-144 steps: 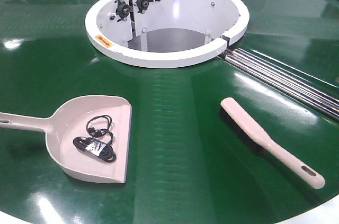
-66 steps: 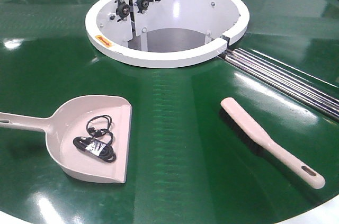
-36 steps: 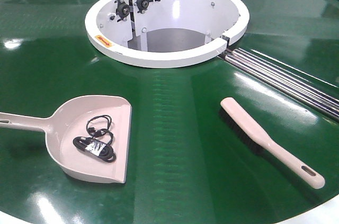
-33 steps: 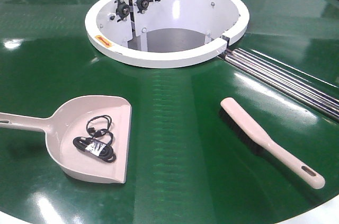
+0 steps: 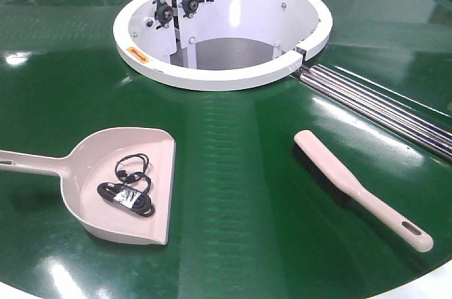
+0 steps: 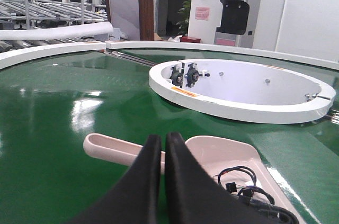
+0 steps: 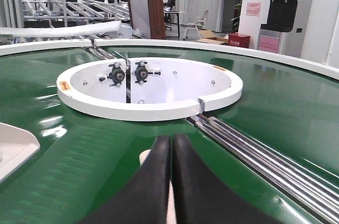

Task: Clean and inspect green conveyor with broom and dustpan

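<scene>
Green conveyor (image 5: 233, 172) belt, glossy and curved around its white central ring (image 5: 212, 73), appears swept: no loose debris shows on the visible surface, and a tangle of black cable (image 5: 127, 189) lies inside the dustpan (image 5: 141, 225), which rests flat on the belt at the front left with its long handle pointing left. The broom (image 5: 357, 189) lies on the belt at the front right, well apart from the pan, bristles facing the pan's side and its slotted handle end toward the near rim. Silver roller rods (image 5: 381, 104) run off to the right behind it. Neither tool is held. The left gripper (image 6: 161, 144) is held level well above the belt, its black fingers pressed together and empty; the right gripper (image 7: 170, 144) sits likewise closed and empty, also level and well above the belt. Judging by the layout, collection seems done and inspection or putting away remains.
</scene>
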